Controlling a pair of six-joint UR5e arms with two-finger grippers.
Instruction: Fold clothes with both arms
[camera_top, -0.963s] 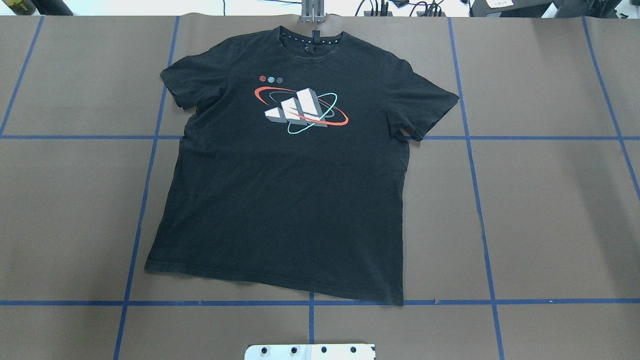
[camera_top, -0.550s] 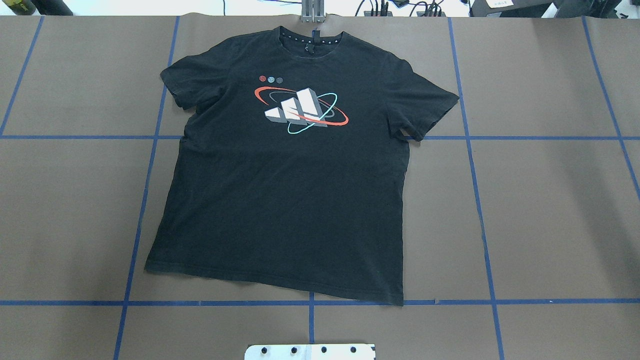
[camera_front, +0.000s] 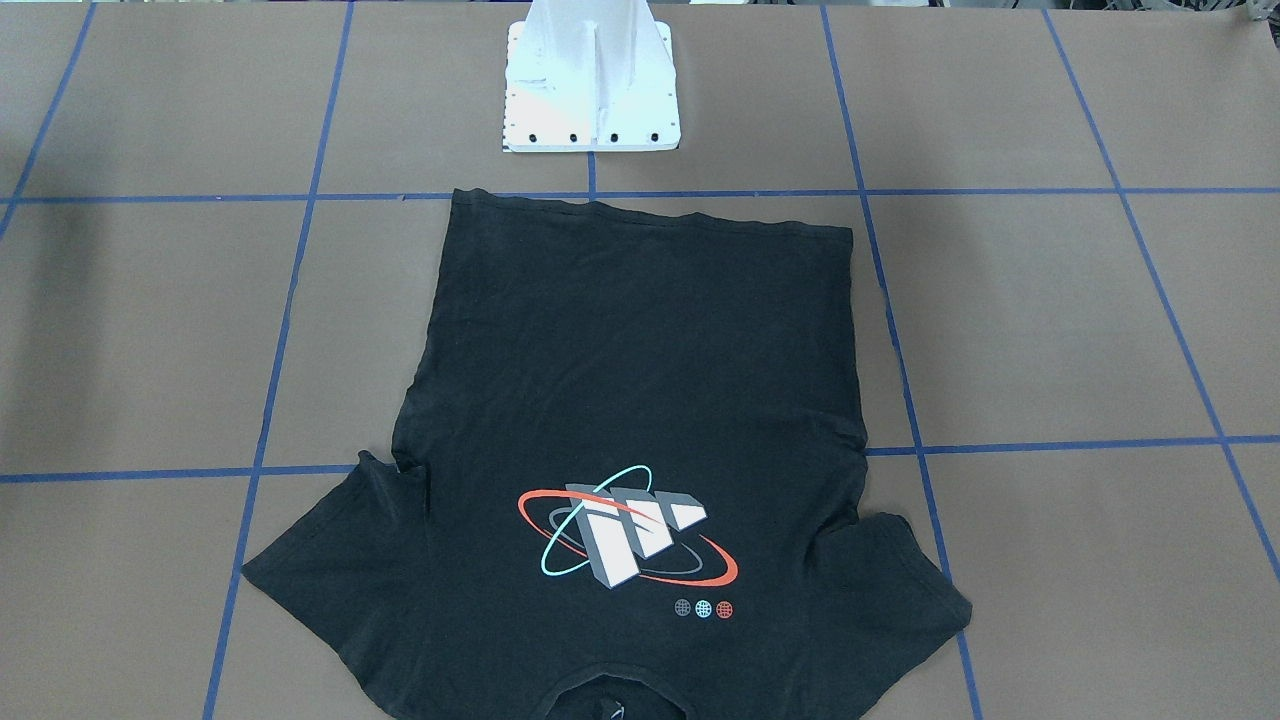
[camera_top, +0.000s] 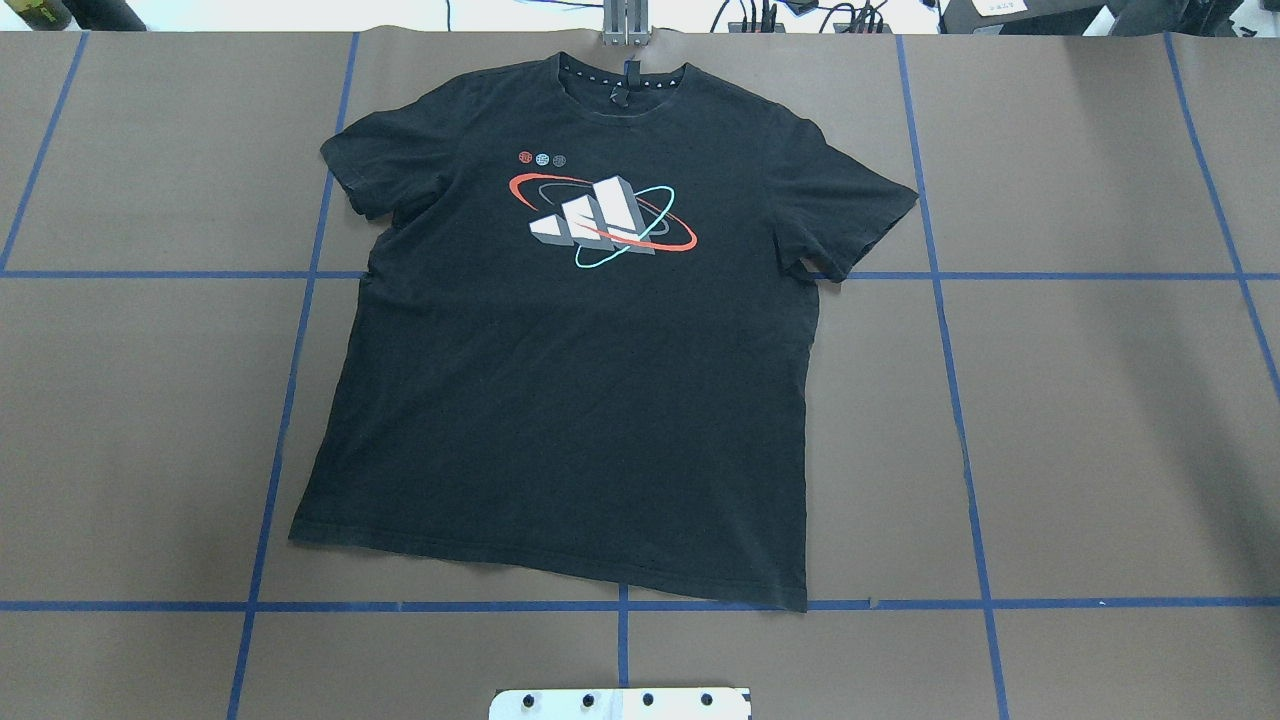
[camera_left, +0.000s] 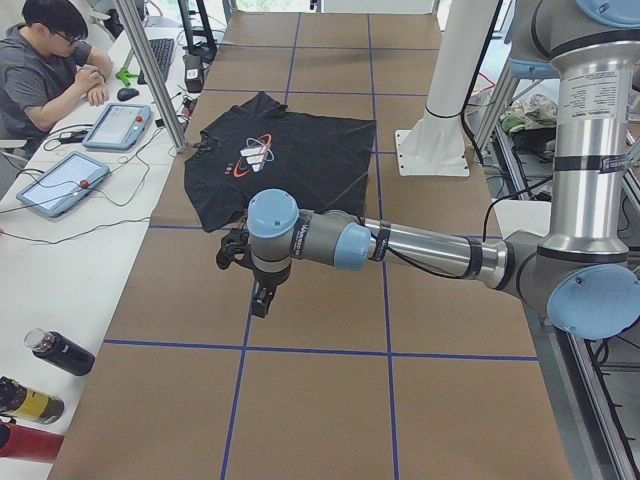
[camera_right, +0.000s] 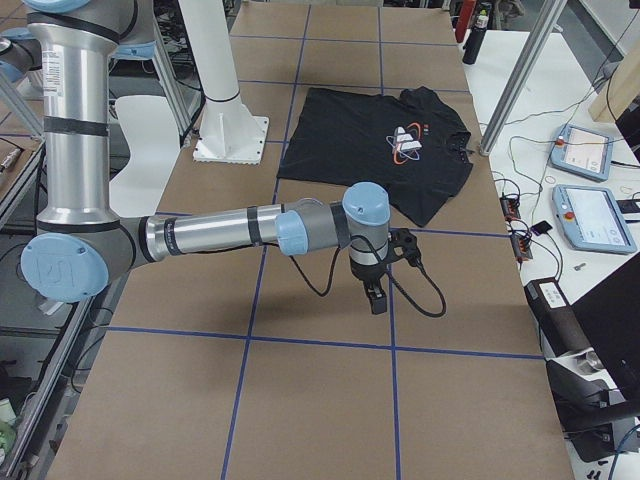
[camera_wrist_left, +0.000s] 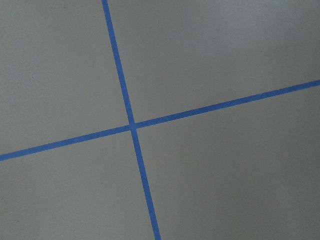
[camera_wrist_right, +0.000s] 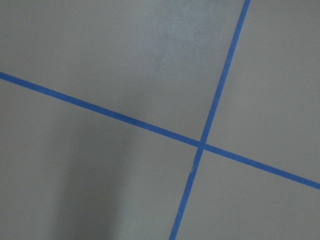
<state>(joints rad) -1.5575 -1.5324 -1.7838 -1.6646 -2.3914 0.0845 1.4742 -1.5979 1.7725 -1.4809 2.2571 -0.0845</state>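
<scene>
The black T-shirt (camera_top: 570, 400) lies flat and print-up on the brown table cover, collar at the far edge and hem toward the robot's base; it also shows in the front-facing view (camera_front: 640, 360) and both side views (camera_left: 310, 150) (camera_right: 350, 130). My left gripper (camera_left: 262, 298) hangs over bare table well to the shirt's left side, apart from it. My right gripper (camera_right: 377, 298) hangs over bare table off the shirt's right side. Neither shows in the overhead or front-facing view, so I cannot tell whether they are open or shut. Both wrist views show only table cover and blue tape crossings.
The white pedestal base (camera_front: 590, 90) stands just behind the hem. Blue tape lines (camera_top: 940, 275) grid the table. A person (camera_left: 45, 70) sits at a side desk with tablets (camera_left: 60, 180) and bottles (camera_left: 55, 352). Teach pendants (camera_right: 590, 150) and a metal post (camera_right: 520, 75) stand beyond the far edge.
</scene>
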